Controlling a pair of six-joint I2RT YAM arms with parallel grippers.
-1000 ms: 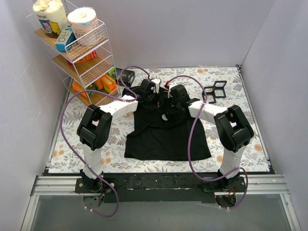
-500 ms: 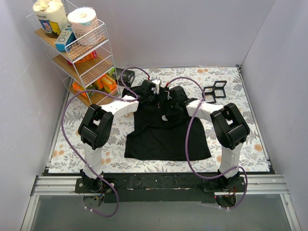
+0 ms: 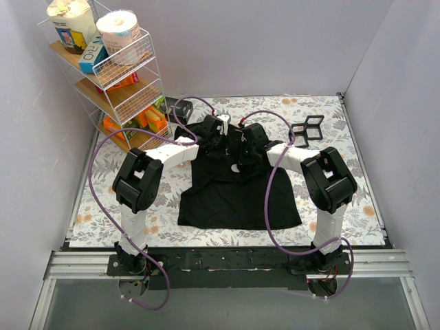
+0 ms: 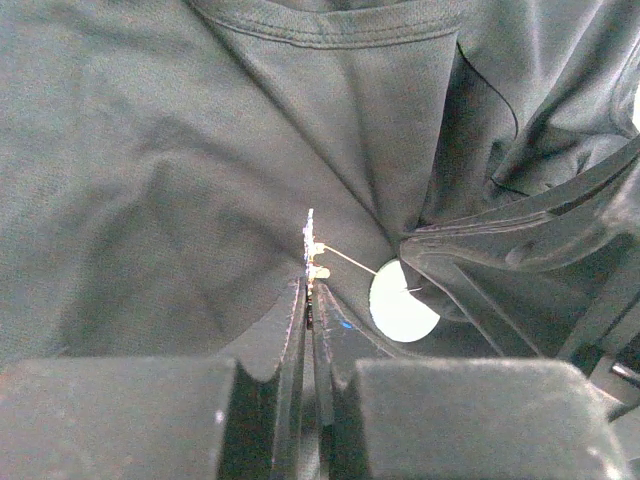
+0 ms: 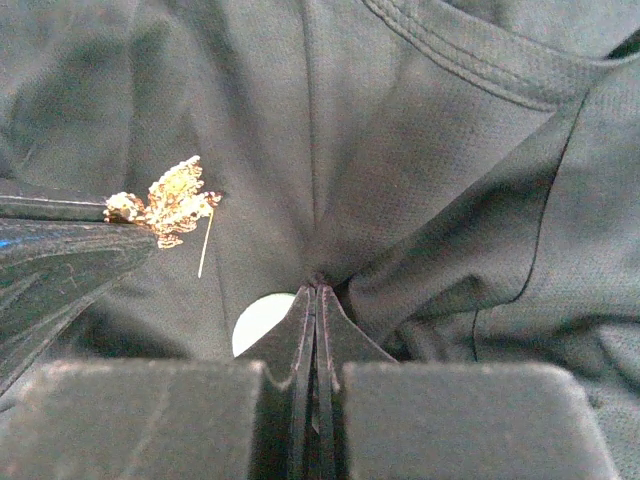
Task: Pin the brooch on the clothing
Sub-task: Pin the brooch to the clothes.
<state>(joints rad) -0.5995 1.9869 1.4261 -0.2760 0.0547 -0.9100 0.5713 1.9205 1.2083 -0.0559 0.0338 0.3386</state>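
The clothing [image 3: 234,199], a black T-shirt, lies flat on the floral table cover, and both grippers meet over its collar end. My left gripper [image 4: 309,285] is shut on the brooch [image 4: 310,240], which shows edge-on at its tips. In the right wrist view the brooch [image 5: 170,200] is a small leaf-shaped metallic piece just above the fabric, its thin pin [image 5: 205,245] hanging free. My right gripper [image 5: 317,292] is shut on a pinched-up fold of the shirt [image 5: 440,150], beside a white round patch [image 5: 262,318]. From above, the left gripper [image 3: 221,141] and right gripper [image 3: 238,146] nearly touch.
A wire shelf rack [image 3: 117,69] with boxes and paper rolls stands at the back left. Small black square frames [image 3: 307,128] lie at the back right, and a dark box [image 3: 180,108] sits behind the shirt. Purple cables loop over both arms.
The right gripper has closed from part open onto a fold of the shirt, and its arm has edged left towards the left gripper. The left gripper has held the brooch still.
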